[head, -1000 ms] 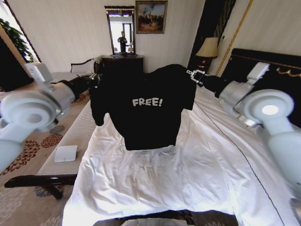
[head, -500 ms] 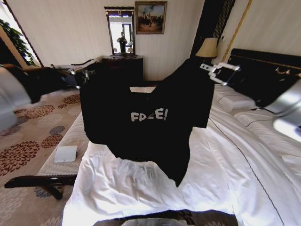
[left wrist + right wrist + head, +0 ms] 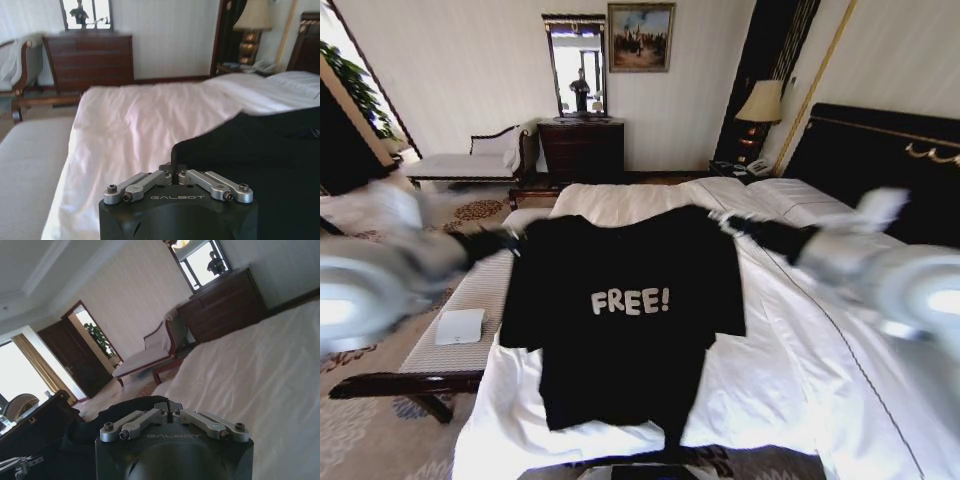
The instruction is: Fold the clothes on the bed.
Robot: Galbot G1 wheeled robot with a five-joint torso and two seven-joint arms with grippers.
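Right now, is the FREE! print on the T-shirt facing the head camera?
Yes, the white FREE! lettering reads upright across the chest of the black T-shirt, held spread over the bed between the left pincer and right pincer.

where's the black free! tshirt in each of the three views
Head view: the T-shirt hangs spread mid-picture over the bed, between the left gripper and right gripper.
Left wrist view: dark cloth at the left gripper.
Right wrist view: dark folds at the right gripper.
Shared landmark: the wooden dresser.

Left gripper [image 3: 173, 169] pinching black T-shirt [image 3: 260, 150] edge; white bed [image 3: 140, 120] beyond
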